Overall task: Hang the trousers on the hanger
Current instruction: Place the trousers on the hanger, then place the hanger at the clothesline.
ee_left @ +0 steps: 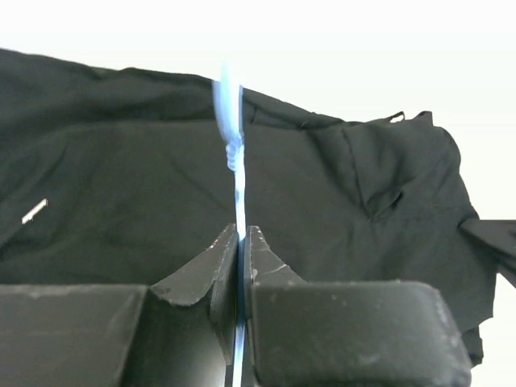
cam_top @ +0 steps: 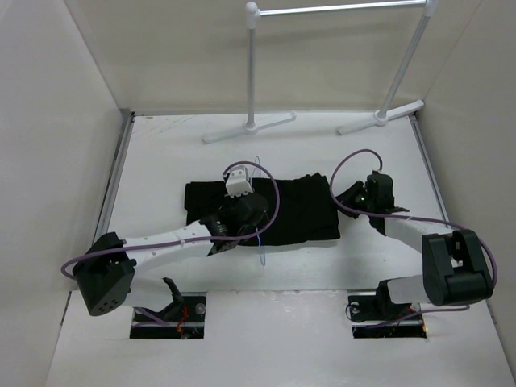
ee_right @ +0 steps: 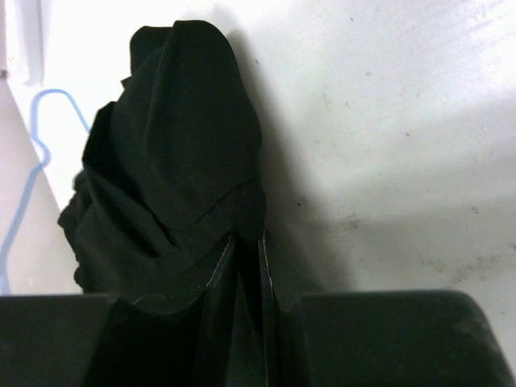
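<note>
White table and bare white walls fill the overhead view, with a rack standing at the top of the frame. The trousers lie folded in a dark block at the middle of the table. The left claw is clenched on the thin, pale hanger, holding it edge-on over the left half of the cloth. At the cloth's right edge the right claw appears to be grasping a bunched fold of the trousers, with fabric rising from between its narrowly parted jaws.

The step in hand looks like feeding the cloth through the hanger. To do it well, the left claw should keep the hanger steady and upright so that its opening faces the trousers. The right claw should carry its fold low and straight towards the centre of the frame. A thin pinch could slip, so a deep bite on the fold matters. Loose cloth may snag on the wire and drag the hanger askew.
</note>
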Robot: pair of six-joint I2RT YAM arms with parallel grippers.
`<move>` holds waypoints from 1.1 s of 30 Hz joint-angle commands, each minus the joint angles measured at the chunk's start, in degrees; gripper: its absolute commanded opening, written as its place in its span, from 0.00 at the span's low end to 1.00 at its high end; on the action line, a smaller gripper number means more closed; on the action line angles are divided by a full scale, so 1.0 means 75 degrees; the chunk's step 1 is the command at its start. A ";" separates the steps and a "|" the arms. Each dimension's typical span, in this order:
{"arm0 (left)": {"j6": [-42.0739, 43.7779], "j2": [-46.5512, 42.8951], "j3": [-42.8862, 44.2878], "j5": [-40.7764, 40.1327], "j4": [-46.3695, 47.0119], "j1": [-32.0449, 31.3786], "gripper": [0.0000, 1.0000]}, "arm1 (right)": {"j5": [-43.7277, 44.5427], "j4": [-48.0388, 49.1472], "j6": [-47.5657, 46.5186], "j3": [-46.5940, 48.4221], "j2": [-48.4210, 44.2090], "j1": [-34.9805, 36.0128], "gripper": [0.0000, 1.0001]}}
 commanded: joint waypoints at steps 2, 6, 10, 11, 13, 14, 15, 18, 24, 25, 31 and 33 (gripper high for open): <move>0.1062 -0.0159 0.0976 -0.0655 -0.0304 -0.0210 0.01 | 0.0333 -0.0103 -0.0172 0.0231 -0.0057 0.0088 0.23; 0.1402 -0.0441 0.2145 -0.0549 -0.1133 -0.0409 0.01 | 0.0333 -0.0534 -0.0184 0.0160 -0.0653 0.0170 0.47; 0.2244 -0.0394 0.3937 -0.0409 -0.2026 -0.0655 0.00 | 0.0496 -0.1718 -0.0523 0.0592 -0.2280 0.0451 0.71; 0.2490 -0.0348 0.4406 -0.0246 -0.2190 -0.0691 0.00 | 0.0590 -0.2045 -0.0640 0.0791 -0.2783 0.0556 0.74; 0.2680 -0.0219 0.5355 0.0059 -0.2634 -0.0761 0.00 | 0.0696 -0.2678 -0.0898 0.1271 -0.3721 0.0685 0.76; 0.2727 -0.0137 0.5836 0.0211 -0.2892 -0.0785 0.00 | 0.0708 -0.2936 -0.1003 0.1529 -0.4132 0.0709 0.76; 0.2739 -0.0043 0.6246 0.0329 -0.3115 -0.0808 0.00 | 0.0627 -0.3113 -0.1074 0.1775 -0.4484 0.0721 0.75; 0.2739 0.0191 0.7069 0.0727 -0.3422 -0.0785 0.00 | 0.0078 -0.3291 -0.1180 0.2466 -0.5165 0.0966 0.66; 0.2715 0.0660 0.7563 0.1325 -0.3422 -0.0528 0.00 | -0.0535 -0.2869 -0.1344 0.3394 -0.5378 0.2336 0.56; 0.2692 0.0765 0.7621 0.1465 -0.3399 -0.0481 0.00 | -0.0500 -0.2729 -0.1414 0.3452 -0.5285 0.2617 0.61; 0.2598 0.1270 0.7879 0.1806 -0.3305 -0.0445 0.00 | 0.0062 -0.2073 -0.1777 0.3606 -0.4383 0.3895 0.71; 0.2586 0.1375 0.7996 0.1818 -0.3305 -0.0480 0.00 | 0.0250 -0.1955 -0.1883 0.3605 -0.4009 0.4142 0.71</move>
